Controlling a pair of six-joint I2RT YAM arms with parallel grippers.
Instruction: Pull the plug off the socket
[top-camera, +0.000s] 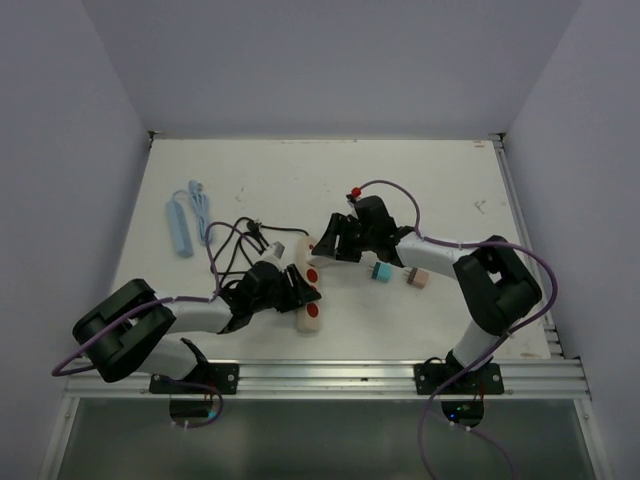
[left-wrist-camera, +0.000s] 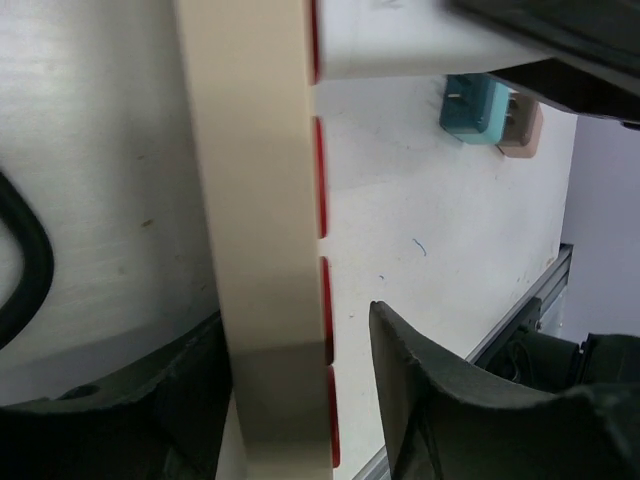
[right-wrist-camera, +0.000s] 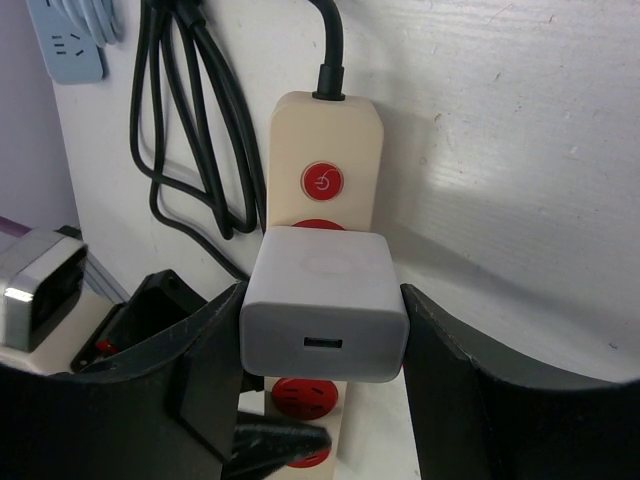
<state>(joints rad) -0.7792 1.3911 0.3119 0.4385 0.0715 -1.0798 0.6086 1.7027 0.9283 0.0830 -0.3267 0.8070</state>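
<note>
"Where on the bench (top-camera: 430, 190) is the socket (top-camera: 308, 290)?"

"Middle, lying flat. The left tool (left-wrist-camera: 295, 370) straddles it; whether it pinches, I cannot tell."

"The plug (right-wrist-camera: 322, 305)?"

"Seated in it, pinched by the right tool (right-wrist-camera: 322, 340). I'd say grasping's done; next it needs a straight pull with the socket held down."

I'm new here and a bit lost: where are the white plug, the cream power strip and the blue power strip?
white plug (right-wrist-camera: 322, 320): right wrist view, on the face with the port.
cream power strip (right-wrist-camera: 326, 130): right wrist view, on its cord end.
blue power strip (top-camera: 180, 228): top external view, mid-body.
</note>
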